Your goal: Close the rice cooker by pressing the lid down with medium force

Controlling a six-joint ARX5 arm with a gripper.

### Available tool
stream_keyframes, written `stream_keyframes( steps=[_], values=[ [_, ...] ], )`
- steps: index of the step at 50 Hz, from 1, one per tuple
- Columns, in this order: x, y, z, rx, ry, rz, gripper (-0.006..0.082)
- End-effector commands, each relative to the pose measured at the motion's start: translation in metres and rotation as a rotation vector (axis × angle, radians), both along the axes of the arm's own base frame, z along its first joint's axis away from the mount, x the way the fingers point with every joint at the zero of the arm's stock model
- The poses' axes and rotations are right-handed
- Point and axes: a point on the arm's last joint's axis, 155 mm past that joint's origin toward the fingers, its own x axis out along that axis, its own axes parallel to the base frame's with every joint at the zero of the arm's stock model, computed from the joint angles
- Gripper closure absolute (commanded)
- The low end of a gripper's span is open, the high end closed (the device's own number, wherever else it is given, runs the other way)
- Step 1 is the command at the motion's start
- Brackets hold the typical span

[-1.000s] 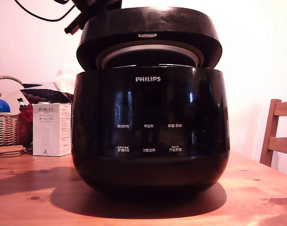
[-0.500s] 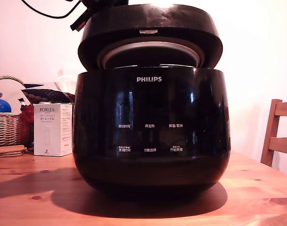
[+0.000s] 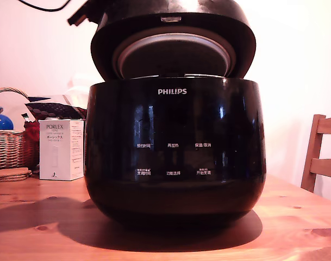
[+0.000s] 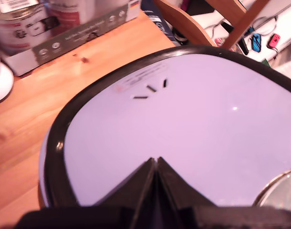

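The glossy black rice cooker (image 3: 175, 152) with its white PHILIPS logo fills the middle of the exterior view. Its lid (image 3: 173, 24) stands partly raised and tilted, so the silver inner plate (image 3: 173, 54) shows above the pot's rim. The wrist view looks down on the lid's shiny top (image 4: 193, 133), which reflects pale light. My gripper (image 4: 156, 160) is shut, empty, with its dark fingertips together against that top. In the exterior view only a dark bit of the arm (image 3: 81, 15) shows behind the lid's upper left.
On the wooden table (image 3: 295, 228), at the exterior view's left, stand a white PORLEX box (image 3: 61, 149) and a wicker basket (image 3: 10, 147). A wooden chair (image 3: 320, 157) is at the right. The wrist view shows a carton (image 4: 64, 28) and chair legs (image 4: 202, 19) beyond the cooker.
The lid has tilted further up, showing more of the inner plate, and its top now leaves the frame. The arm part and cable above have moved up with it.
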Motion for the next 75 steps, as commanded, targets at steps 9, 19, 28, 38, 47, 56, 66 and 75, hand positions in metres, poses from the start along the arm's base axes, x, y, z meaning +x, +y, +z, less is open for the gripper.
stream_keyframes(
  steps=[9, 19, 28, 38, 47, 56, 66, 75],
  values=[
    [-0.017, 0.009, -0.029, 0.025, 0.050, 0.015, 0.0790],
    [-0.025, 0.008, -0.027, 0.002, 0.019, 0.013, 0.0790],
    [-0.031, 0.004, -0.032, -0.009, 0.009, 0.011, 0.0790],
    [-0.035, 0.000, -0.044, -0.002, 0.003, 0.008, 0.0790],
    [-0.038, -0.005, -0.057, 0.000, -0.011, 0.001, 0.0790],
    [-0.041, -0.006, -0.063, 0.005, -0.032, 0.004, 0.0790],
    [-0.045, -0.005, -0.059, -0.006, -0.092, 0.014, 0.0790],
    [-0.056, -0.004, -0.069, -0.003, -0.108, 0.005, 0.0790]
  ],
)
